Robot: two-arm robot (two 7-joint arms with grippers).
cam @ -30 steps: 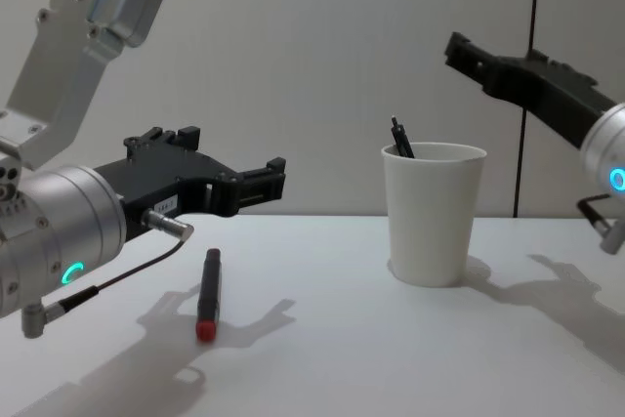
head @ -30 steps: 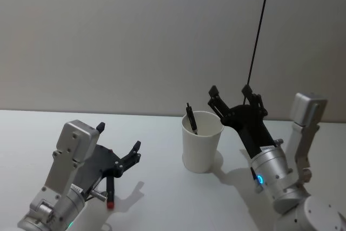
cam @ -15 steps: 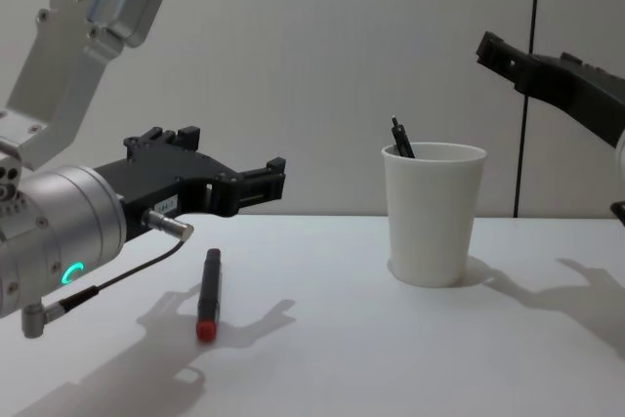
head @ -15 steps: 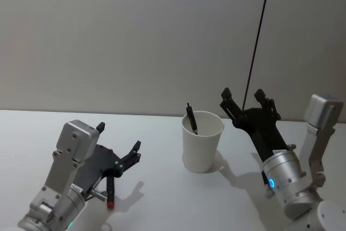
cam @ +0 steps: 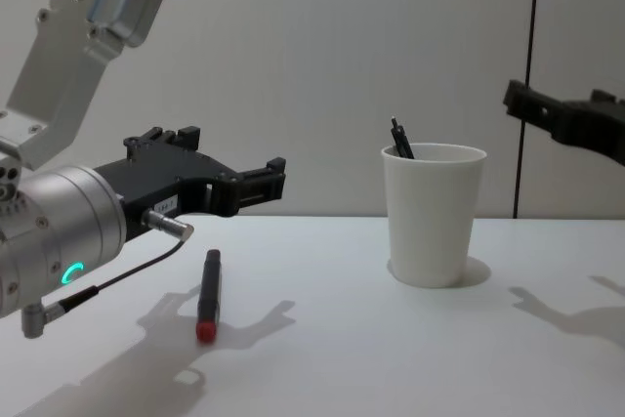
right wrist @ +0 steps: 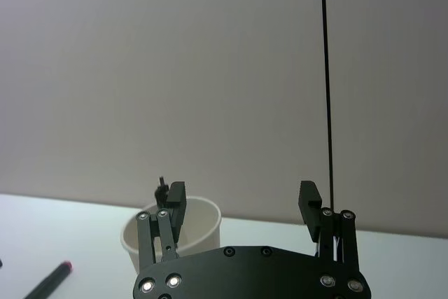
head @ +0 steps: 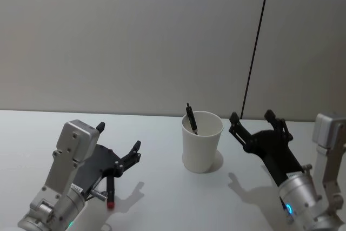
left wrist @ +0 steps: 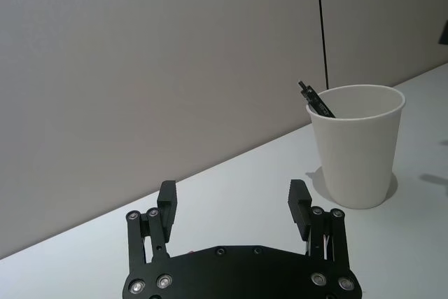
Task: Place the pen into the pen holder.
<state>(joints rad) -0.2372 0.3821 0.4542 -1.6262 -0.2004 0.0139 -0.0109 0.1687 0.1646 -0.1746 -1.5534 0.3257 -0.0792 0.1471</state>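
The pen (cam: 208, 292) lies flat on the table (head: 162, 204), well to the left of the cup (head: 202, 142). The chest view gives me its full length. From the head camera, my left claw (head: 118, 136) covers its far half and leaves the red end bare. My right wrist camera catches the pen's far end at a lower corner, left of the cup.

My left claw hangs over the pen's far end, above the table and left of the cup. Its fingers are spread wide with nothing between them. My right claw (head: 251, 116) hangs just right of the cup, clear of it and about level with the rim. It is also spread wide and empty.

The cup stands upright between my two claws. The pen's long axis runs from me toward the wall, almost straight. The red end is nearest me and the black end is farthest.

A second pen (head: 191, 118), black, stands in the cup and leans on the rim's left side, its tip poking above the rim. Bare table lies between the pen and the cup.
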